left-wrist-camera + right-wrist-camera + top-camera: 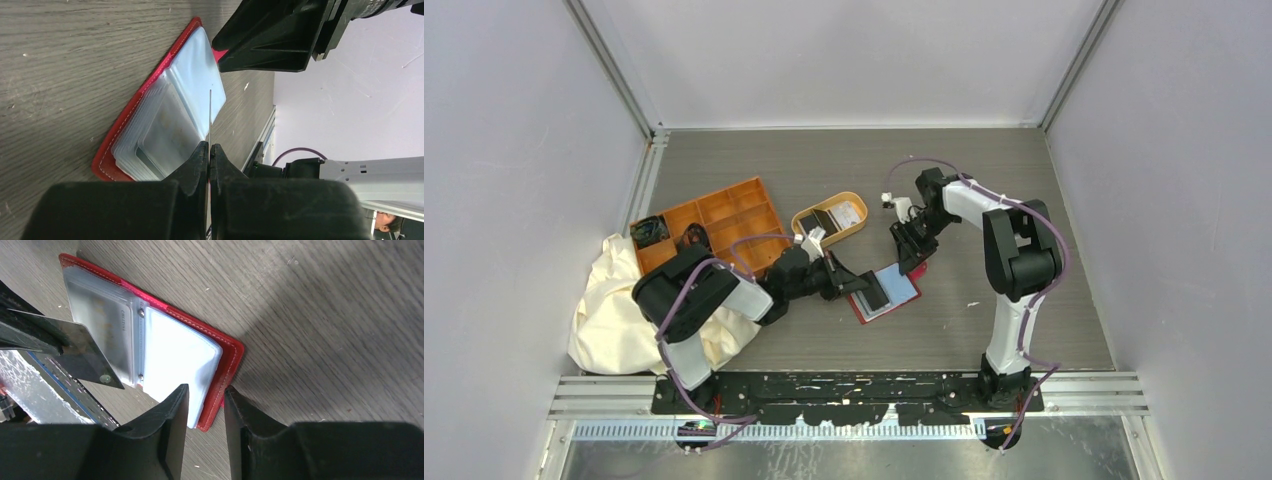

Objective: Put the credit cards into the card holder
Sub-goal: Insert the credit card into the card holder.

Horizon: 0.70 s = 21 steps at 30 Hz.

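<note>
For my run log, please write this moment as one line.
left gripper: jaws shut on dark card, over open card holder | right gripper: jaws apart astride holder's edge | card not yet inserted

You can read nothing for sure: the card holder's point(227, 352) clear sleeve point(102, 315) bears one small embossed word point(122, 322) at ten o'clock, too blurred to make out.

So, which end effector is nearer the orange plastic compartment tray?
Left. The left end effector lies right of the tray; the right end effector lies farther right, at the red card holder.
</note>
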Available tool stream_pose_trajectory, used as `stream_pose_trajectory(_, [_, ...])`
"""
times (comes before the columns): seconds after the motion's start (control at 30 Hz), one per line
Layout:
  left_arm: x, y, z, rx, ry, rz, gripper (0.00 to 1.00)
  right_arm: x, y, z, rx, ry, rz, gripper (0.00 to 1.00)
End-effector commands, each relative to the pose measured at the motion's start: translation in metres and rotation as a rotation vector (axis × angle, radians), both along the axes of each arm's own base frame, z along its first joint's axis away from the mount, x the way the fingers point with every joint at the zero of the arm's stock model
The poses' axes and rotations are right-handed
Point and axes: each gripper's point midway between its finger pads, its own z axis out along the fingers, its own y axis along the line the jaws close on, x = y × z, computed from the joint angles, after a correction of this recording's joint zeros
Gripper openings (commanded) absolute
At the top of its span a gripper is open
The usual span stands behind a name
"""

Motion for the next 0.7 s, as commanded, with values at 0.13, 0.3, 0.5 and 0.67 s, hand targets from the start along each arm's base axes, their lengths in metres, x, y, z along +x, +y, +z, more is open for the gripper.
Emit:
stream_pose_trajectory(0.13, [0.013, -0.01, 0.006, -0.028, -0.03, 0.039, 0.0, 0.0, -0.001, 0.004, 0.005, 0.016, 0.018, 0.37])
stream_pose_trajectory(0.3, [0.012, -0.007, -0.007, 0.016, -0.009, 0.067, 0.0, -0.003, 0.001, 0.004, 0.017, 0.034, 0.016, 0.36])
stream_pose_trajectory(0.5, [0.014, -0.004, -0.019, 0.036, 0.017, 0.097, 0.0, -0.006, 0.003, 0.005, 0.028, 0.053, 0.013, 0.35])
stream_pose_trajectory(0.67, [0.013, -0.005, -0.025, 0.054, 0.039, 0.115, 0.0, -0.008, 0.003, 0.005, 0.033, 0.067, 0.012, 0.35])
